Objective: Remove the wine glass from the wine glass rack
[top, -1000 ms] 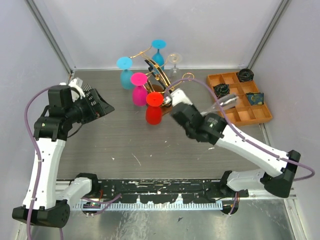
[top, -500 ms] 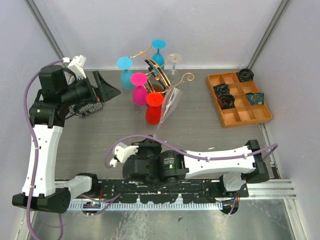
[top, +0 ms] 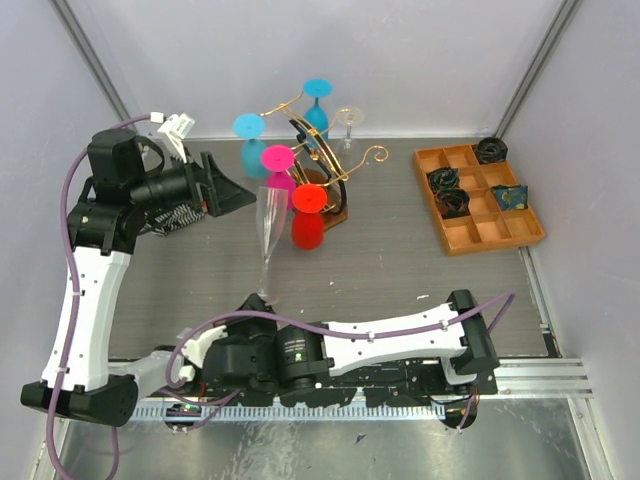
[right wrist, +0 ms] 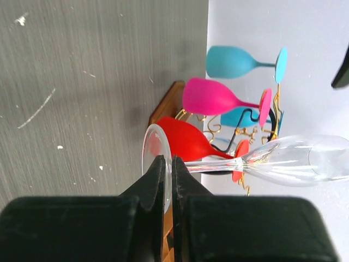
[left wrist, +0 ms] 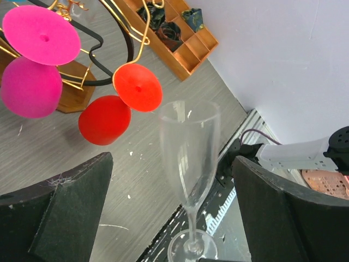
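right claw (right wrist: 168,164): you see it clamped on the foot of the clear wine glass (top: 270,215), upright, apart from the wine glass rack (top: 337,210); left claw (left wrist: 172,161) spread wide, holding nothing

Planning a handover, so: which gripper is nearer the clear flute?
Right. The right gripper is shut on the clear flute at its foot; the left gripper stands open beside its bowl, apart from it.

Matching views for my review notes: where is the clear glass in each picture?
Top: clear glass, left of centre, upright.
Left wrist: clear glass, centre, upright.
Right wrist: clear glass, right half, sideways across the picture.
Shared landmark: red glass, beside it in all three.
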You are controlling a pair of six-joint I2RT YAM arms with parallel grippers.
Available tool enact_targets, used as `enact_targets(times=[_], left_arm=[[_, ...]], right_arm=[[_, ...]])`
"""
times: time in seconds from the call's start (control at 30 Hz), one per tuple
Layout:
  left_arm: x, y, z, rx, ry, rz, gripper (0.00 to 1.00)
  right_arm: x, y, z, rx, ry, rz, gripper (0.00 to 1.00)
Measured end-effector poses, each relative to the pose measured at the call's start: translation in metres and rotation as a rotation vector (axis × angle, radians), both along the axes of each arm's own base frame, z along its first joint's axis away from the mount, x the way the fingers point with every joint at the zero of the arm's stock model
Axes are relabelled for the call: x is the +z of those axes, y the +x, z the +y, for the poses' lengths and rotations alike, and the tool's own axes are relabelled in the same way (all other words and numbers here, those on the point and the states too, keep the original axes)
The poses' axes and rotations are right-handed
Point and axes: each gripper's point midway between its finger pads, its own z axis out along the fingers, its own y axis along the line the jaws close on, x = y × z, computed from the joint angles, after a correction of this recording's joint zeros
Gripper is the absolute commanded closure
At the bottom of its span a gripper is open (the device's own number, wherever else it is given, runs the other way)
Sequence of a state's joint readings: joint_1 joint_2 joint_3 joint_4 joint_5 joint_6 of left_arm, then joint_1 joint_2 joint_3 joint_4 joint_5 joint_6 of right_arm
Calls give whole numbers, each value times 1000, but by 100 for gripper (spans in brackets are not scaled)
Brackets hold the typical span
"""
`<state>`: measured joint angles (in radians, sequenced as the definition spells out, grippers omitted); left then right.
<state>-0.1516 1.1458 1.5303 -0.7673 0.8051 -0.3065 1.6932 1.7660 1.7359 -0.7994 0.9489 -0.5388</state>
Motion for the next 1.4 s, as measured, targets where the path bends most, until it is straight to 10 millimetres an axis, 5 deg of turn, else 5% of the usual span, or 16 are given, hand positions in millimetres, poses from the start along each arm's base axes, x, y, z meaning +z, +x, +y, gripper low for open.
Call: enact_targets(times=[0.33, 0.87, 1.1, 1.3, 1.4], left_arm=[[-9, -16, -9, -89, 55, -48, 2], [-49, 0, 10, 28, 225, 20, 0], [-53, 1, 7, 33, 209, 36, 23], [-53, 0, 6, 39, 189, 41, 55], [-51, 0, 6, 44, 184, 33, 60]], right_arm=[[-8, -13, 39, 92, -16, 27, 99], [-5, -26, 47, 141, -14, 22, 99], [-4, -29, 50, 154, -8, 21, 99], [-3, -30, 52, 163, 2, 27, 99], [-2, -31, 54, 162, 12, 25, 99]])
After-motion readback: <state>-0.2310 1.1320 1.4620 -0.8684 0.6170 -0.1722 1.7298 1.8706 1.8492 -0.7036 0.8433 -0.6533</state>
